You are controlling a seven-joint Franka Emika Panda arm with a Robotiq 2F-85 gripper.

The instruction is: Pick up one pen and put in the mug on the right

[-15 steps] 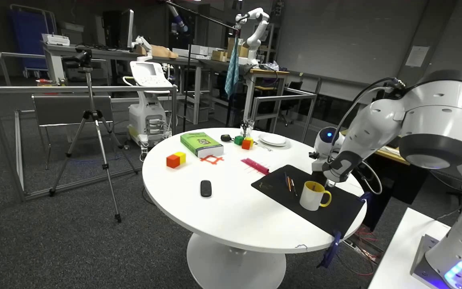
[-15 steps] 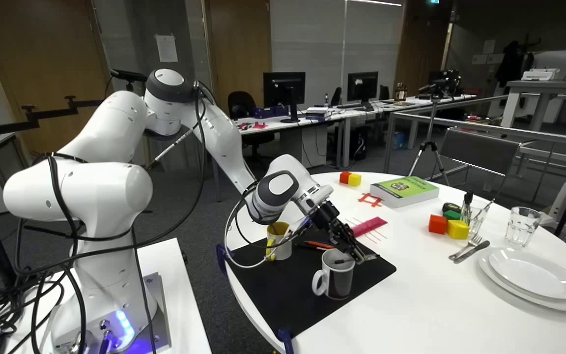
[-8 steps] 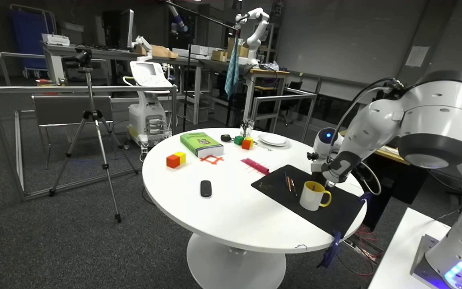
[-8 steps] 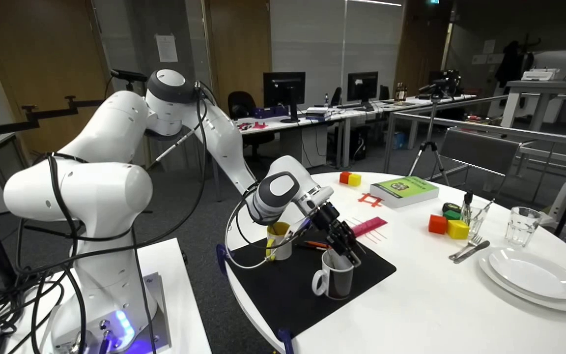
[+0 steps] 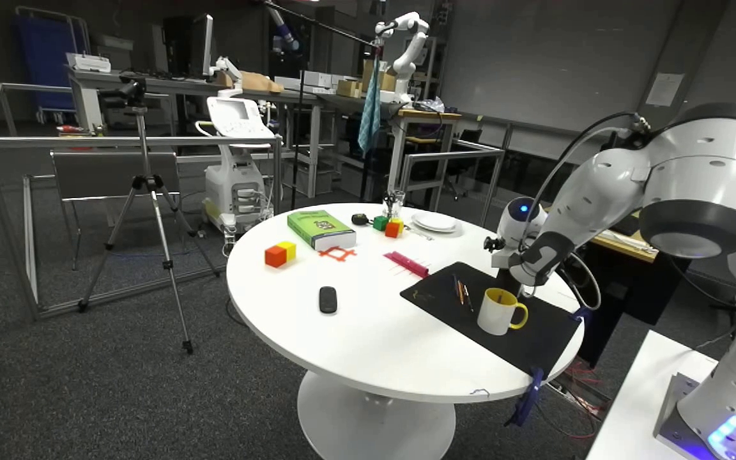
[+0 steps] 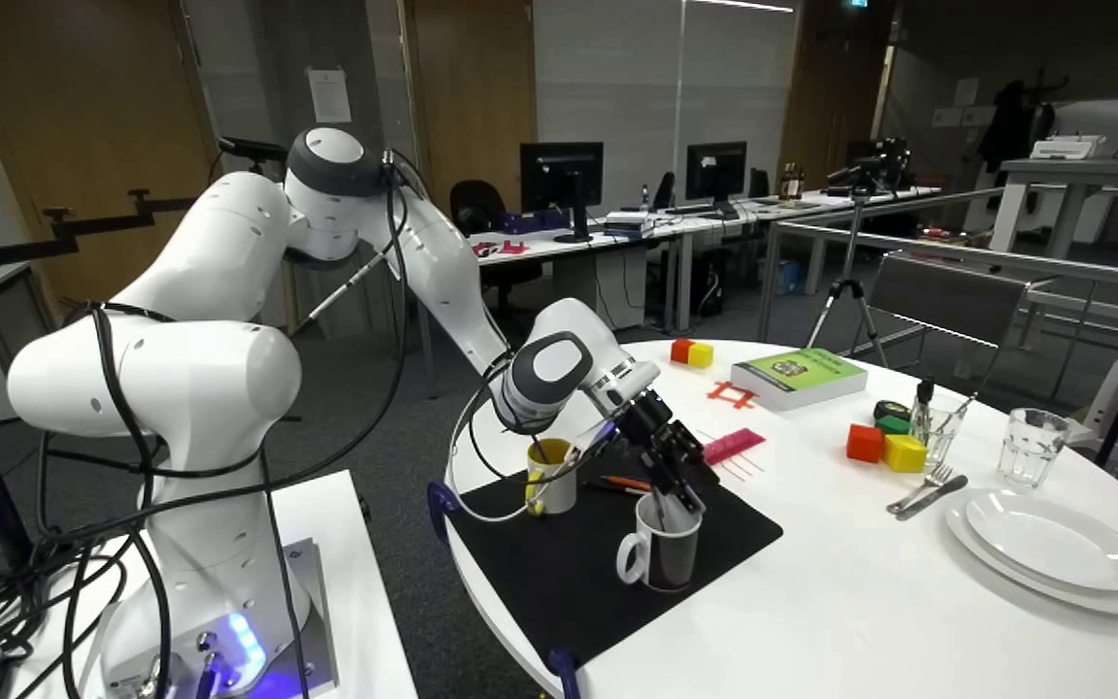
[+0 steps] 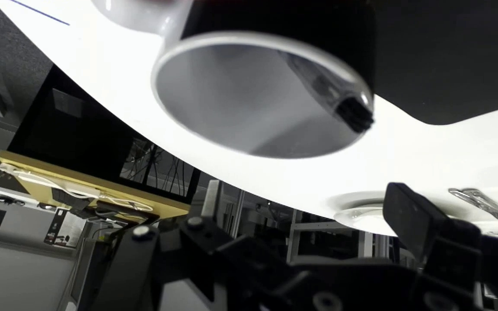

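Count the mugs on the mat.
2: the yellow-handled mug and, closer to the plates, the white-and-dark mug. No third shows, though the arm hides part of the mat.

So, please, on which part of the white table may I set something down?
Two patches look bare: between the black oblong object, the black mat and the near rim in an exterior view; and between mat and plates. Crowded: around the gripper, white-handled mug, yellow-handled mug and pens.

Blk-ended pen point(image 7: 329, 90), tilted in mug point(image 6: 673, 561), wht/blk, upright
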